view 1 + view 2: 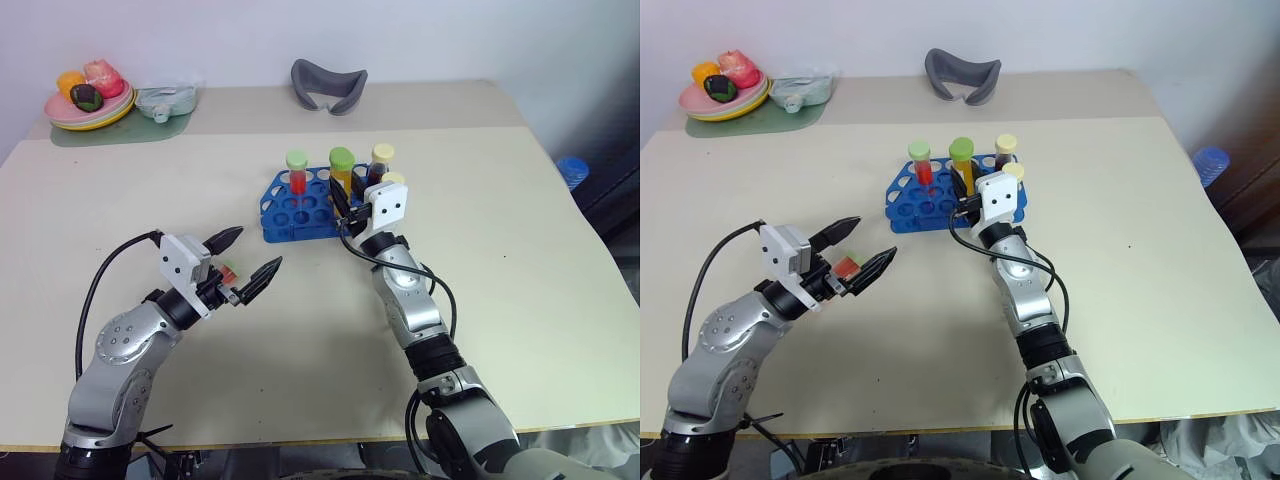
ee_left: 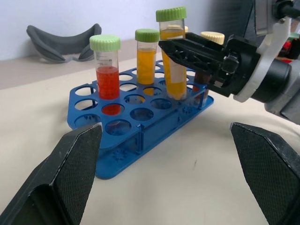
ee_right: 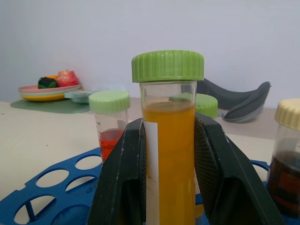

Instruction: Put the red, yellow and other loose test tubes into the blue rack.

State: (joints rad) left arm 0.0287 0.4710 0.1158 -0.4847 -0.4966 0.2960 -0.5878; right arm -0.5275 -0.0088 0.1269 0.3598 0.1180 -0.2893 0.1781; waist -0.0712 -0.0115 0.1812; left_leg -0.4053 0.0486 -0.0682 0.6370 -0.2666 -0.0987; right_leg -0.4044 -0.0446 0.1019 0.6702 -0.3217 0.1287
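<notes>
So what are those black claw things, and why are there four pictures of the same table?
The claws are a robot's two hands, called grippers. Two pictures come from cameras in its head, looking down over its arms. The other two come from a small camera on each wrist, so they look along the claws.

The left gripper is open and holds nothing. The right gripper is shut on a yellow tube with a green cap, holding it upright at the blue rack.

A red tube already stands in the rack, along with another yellow tube and a dark tube with a cream cap.

At the back of the table sit a plate of toy food and a grey curved thing.
</notes>
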